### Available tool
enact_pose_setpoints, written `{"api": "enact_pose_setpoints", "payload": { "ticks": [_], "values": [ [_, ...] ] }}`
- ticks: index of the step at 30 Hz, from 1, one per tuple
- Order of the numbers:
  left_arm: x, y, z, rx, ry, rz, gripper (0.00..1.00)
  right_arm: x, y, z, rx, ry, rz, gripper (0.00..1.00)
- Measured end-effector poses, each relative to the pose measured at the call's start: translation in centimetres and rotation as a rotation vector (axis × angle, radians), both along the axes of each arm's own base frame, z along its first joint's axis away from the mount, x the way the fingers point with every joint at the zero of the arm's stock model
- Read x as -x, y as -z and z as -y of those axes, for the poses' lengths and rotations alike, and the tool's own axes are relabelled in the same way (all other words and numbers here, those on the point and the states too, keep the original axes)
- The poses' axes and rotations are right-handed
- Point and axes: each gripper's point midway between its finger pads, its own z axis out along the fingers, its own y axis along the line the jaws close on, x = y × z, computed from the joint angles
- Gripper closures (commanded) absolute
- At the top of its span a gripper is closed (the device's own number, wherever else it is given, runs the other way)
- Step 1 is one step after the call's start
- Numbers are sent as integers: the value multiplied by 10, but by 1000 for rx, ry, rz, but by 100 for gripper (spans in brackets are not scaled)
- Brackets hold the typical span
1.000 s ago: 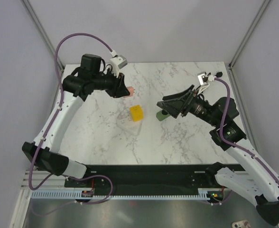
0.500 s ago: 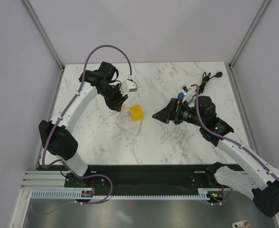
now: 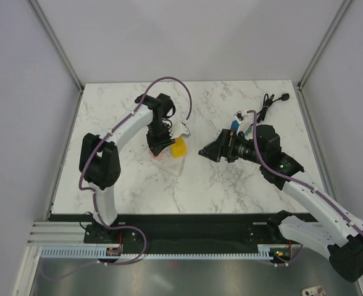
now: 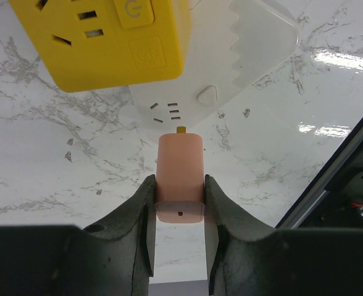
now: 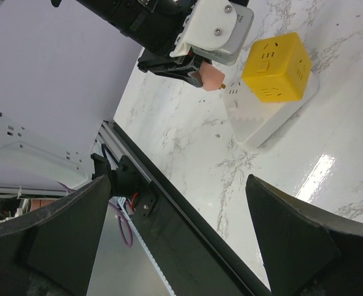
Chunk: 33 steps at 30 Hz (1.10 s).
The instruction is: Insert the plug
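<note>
My left gripper is shut on a pink plug, whose brass prong points at the socket slots of a white power strip just ahead; a small gap shows between prong and slots. A yellow cube socket sits on the strip. In the top view the left gripper hovers at the strip's left end beside the yellow cube. My right gripper is open and empty, to the right of the cube. The right wrist view shows the plug, the cube and the strip.
A black cable lies at the table's far right corner. The black front rail runs along the table's near edge.
My left arm lowered toward the strip's left end, carrying the pink plug. My right gripper moved down, then held still.
</note>
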Motion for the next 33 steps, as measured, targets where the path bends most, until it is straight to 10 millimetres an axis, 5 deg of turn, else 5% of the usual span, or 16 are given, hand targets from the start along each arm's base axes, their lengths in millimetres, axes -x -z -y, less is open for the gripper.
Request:
{"api": "enact_pose_setpoints", "payload": {
  "ticks": [33],
  "values": [
    [-6,23,11,-107,95,-16,98,2,1,11,34,22,20,2]
  ]
}}
